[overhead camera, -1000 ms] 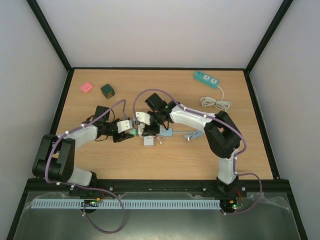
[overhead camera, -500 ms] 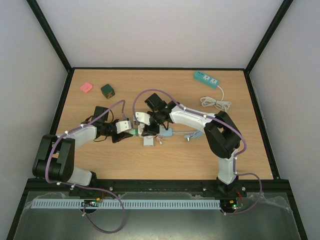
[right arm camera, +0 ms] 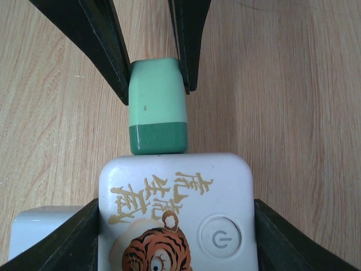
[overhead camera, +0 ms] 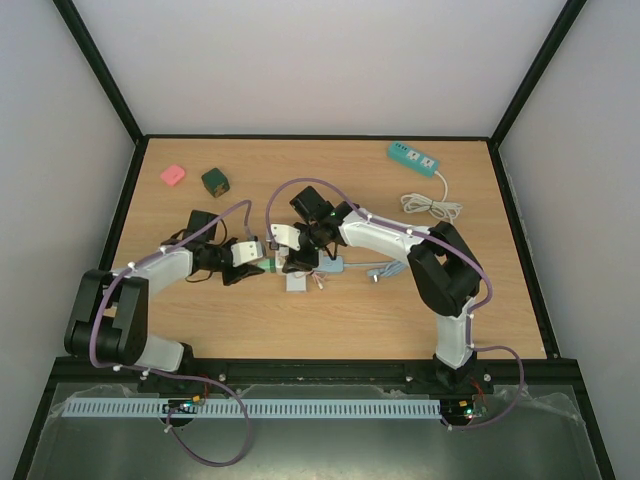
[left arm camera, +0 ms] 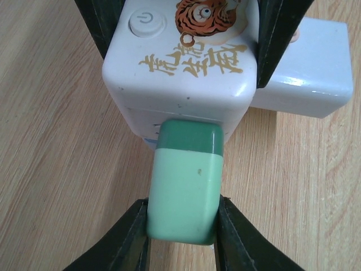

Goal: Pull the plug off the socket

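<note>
A white cube socket (overhead camera: 298, 260) with a tiger picture and a power button lies mid-table. A pale green plug (overhead camera: 268, 266) with a dark green end sits against its left side face; no prongs show. My left gripper (left arm camera: 183, 234) is shut on the plug (left arm camera: 186, 180), one finger on each side. My right gripper (right arm camera: 176, 226) is shut on the socket (right arm camera: 175, 214), its fingers (left arm camera: 101, 22) flanking the socket (left arm camera: 186, 62). The plug (right arm camera: 158, 107) and the left fingers (right arm camera: 107, 39) show in the right wrist view.
A white block (left arm camera: 307, 62) lies against the socket. A light blue piece (overhead camera: 335, 264) with a thin cable (overhead camera: 385, 270) lies to its right. A pink block (overhead camera: 172, 175) and a dark green cube (overhead camera: 214, 181) sit far left. A teal power strip (overhead camera: 413, 158) and its coiled white cord (overhead camera: 432, 207) lie far right.
My left wrist has shifted slightly up and left in the top view. The plug stays against the socket, and the right arm holds still.
</note>
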Controlling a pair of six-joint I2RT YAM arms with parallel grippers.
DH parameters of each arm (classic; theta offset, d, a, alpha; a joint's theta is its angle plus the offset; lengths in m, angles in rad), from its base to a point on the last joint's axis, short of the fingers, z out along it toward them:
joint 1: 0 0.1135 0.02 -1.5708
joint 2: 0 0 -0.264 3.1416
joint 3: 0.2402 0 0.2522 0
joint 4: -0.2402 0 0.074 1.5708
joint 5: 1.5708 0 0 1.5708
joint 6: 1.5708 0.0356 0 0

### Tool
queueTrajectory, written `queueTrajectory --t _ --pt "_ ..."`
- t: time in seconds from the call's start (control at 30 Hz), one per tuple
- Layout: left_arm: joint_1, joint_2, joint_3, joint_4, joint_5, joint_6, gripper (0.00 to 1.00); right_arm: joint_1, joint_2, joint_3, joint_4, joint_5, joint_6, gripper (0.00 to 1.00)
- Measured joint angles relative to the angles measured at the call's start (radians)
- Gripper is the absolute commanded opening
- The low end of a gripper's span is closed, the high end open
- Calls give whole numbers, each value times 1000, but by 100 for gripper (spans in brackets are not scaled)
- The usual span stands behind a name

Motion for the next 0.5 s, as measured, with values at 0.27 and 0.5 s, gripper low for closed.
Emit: queueTrajectory --t 0.27,0.5 --pt "4 -9 15 -44 -20 32 21 0 6 0 14 -14 2 7" --pt "19 -9 28 -74 -27 70 18 0 8 0 25 -16 4 5"
